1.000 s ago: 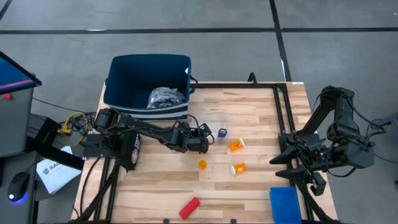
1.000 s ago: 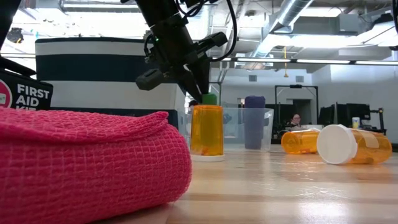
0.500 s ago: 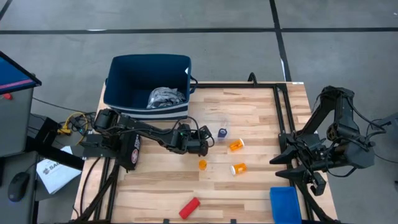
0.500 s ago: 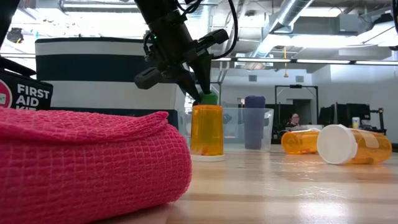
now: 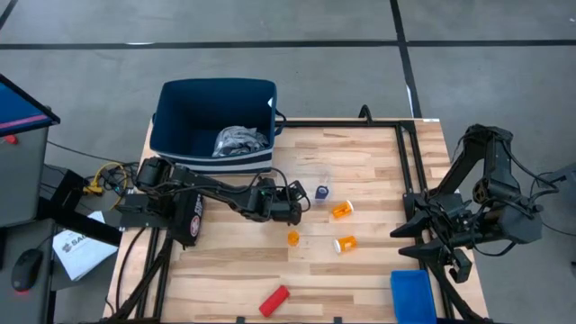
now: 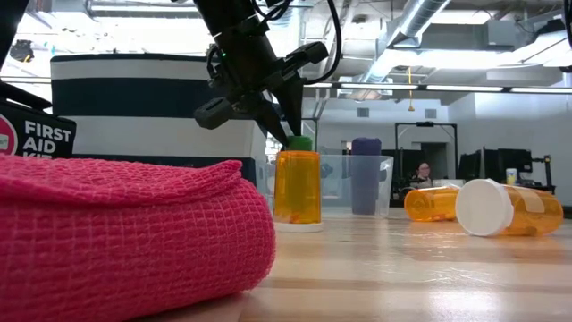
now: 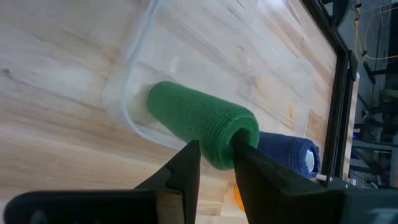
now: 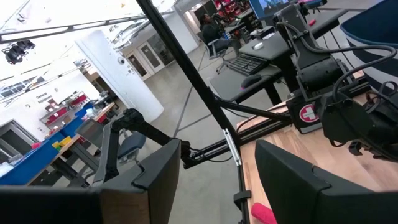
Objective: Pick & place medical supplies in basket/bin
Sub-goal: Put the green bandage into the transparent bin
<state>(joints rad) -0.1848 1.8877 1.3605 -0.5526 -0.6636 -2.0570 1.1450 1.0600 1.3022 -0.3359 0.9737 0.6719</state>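
In the high view, the upper right of the table [image 5: 378, 153] lies bare, wide room to pass. Mid-table is cluttered: the left gripper [image 5: 301, 202] sits beside the clear tray [image 5: 315, 180], with a purple cylinder [image 5: 322, 192] and three orange pill bottles [image 5: 342, 210] close by. The navy basket [image 5: 214, 121] blocks the upper left; a red roll [image 5: 274, 301] lies bottom centre.

Matt knitted cloth on the green roll [image 7: 202, 132]. Clear glossy plastic tray [image 7: 134, 74] beneath; pale smooth wood table [image 7: 56, 74].
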